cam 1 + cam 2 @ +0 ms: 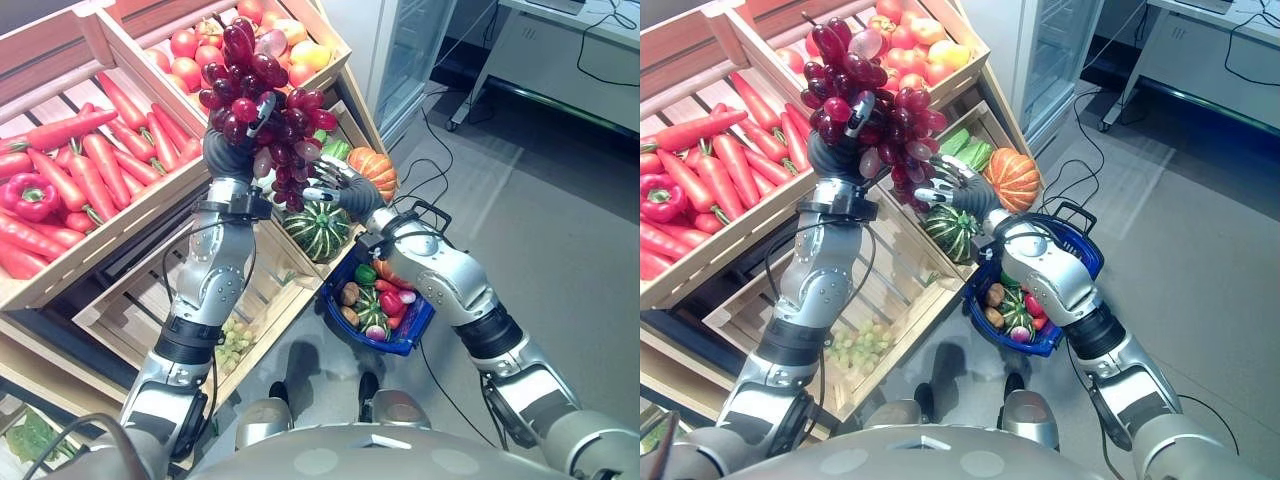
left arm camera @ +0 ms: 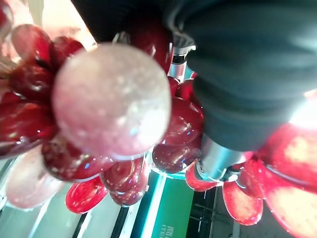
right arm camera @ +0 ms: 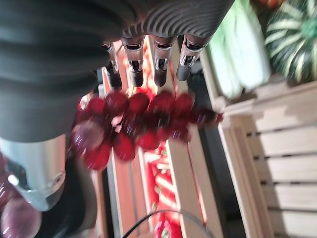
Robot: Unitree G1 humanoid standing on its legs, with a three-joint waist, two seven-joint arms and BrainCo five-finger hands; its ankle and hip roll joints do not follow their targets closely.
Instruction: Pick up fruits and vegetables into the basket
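A large bunch of dark red grapes (image 1: 262,110) hangs in the air in front of the crates, with my left hand (image 1: 228,150) shut on its upper part. Close up, the grapes (image 2: 109,99) crowd round a silver finger (image 2: 213,158). My right hand (image 1: 345,190) is at the lower end of the bunch with its fingers (image 3: 158,59) straight and spread, and the grapes (image 3: 143,119) lie just past their tips. The blue basket (image 1: 1085,255) stands on the floor under my right forearm and holds several small vegetables and fruits.
Slanted wooden crates on the left hold carrots (image 1: 90,160), red peppers (image 1: 30,195) and red round fruit (image 1: 190,45). An orange pumpkin (image 1: 372,170) and a striped green squash (image 1: 318,230) sit in a lower crate. Green grapes (image 1: 232,340) lie in the lowest crate. Open floor lies to the right.
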